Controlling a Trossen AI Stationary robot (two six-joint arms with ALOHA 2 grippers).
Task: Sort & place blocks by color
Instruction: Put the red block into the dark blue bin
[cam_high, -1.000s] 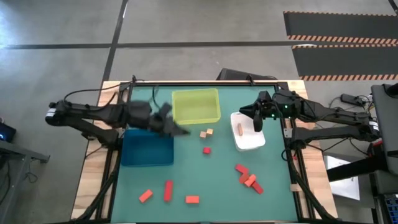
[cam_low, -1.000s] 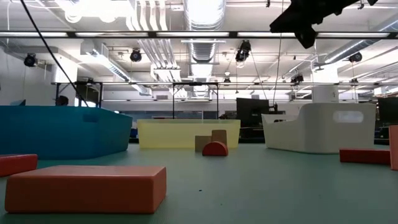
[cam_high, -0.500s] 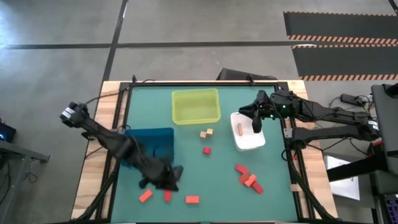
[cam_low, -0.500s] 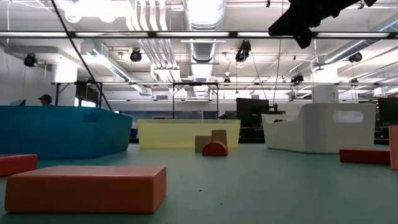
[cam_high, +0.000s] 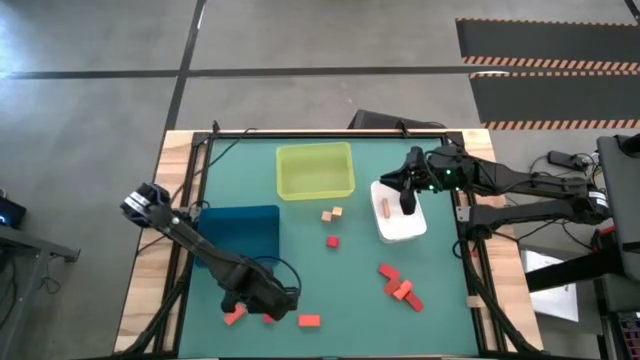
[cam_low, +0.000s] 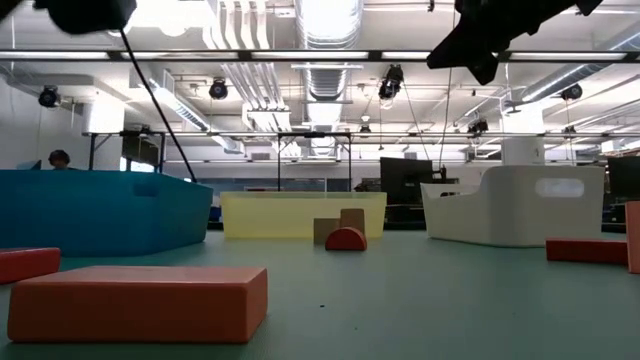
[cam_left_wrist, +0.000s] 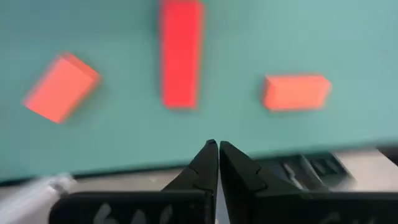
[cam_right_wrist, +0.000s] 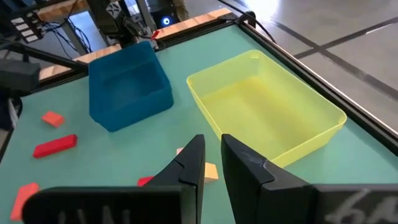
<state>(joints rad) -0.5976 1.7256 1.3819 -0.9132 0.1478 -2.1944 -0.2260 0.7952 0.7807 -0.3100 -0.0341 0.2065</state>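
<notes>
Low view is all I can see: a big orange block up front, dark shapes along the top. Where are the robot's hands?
Observer: From above, the left gripper hovers over a red bar.
Operator: Is it holding anything?
Observer: No. Its wrist view shows its fingers closed together with nothing between them.
Operator: And the other one?
Observer: The right gripper is above the white tray, which holds one small rounded item.

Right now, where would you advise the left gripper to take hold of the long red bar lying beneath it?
Grip the long red bar across its narrow width at mid-length, coming straight down. It lies flat with bare mat along both long sides. The left gripper hangs over it, jaws shut; they would need opening first.
</notes>
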